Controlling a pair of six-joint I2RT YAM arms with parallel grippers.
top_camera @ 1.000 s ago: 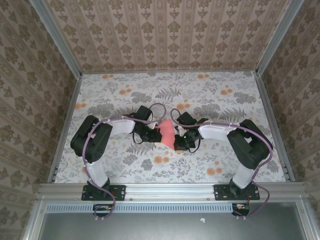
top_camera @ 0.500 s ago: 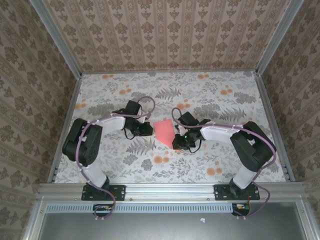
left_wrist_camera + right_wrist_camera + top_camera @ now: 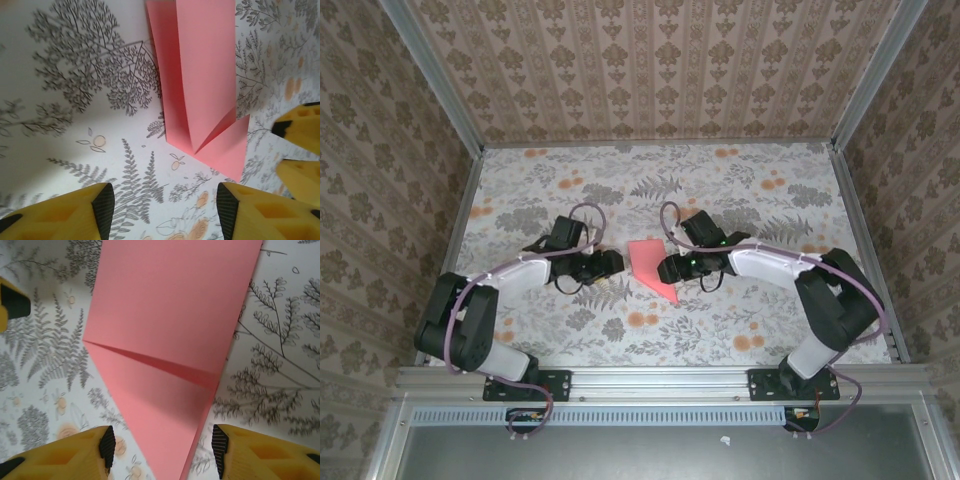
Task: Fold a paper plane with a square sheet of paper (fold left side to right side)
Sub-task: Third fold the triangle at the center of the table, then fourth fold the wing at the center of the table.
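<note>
Left gripper [image 3: 164, 205] and right gripper [image 3: 162, 446]: jaws parted, empty. Folded paper [image 3: 653, 268] lies flat ahead of both, probably for regrasping.

No readable words, numbers, labels or signs on the folded paper [image 3: 651, 266], the floral surface [image 3: 770, 200] or the walls [image 3: 650, 70].

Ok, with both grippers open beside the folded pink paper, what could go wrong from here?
Neither the left gripper nor the right gripper holds the pink paper. Its upper flap stands slightly off the layer below, so the crease may spring open. The open grippers face each other closely across it; closing in together, they could collide. The paper lies flat on the table, so a finger may shove it instead of catching an edge.
</note>
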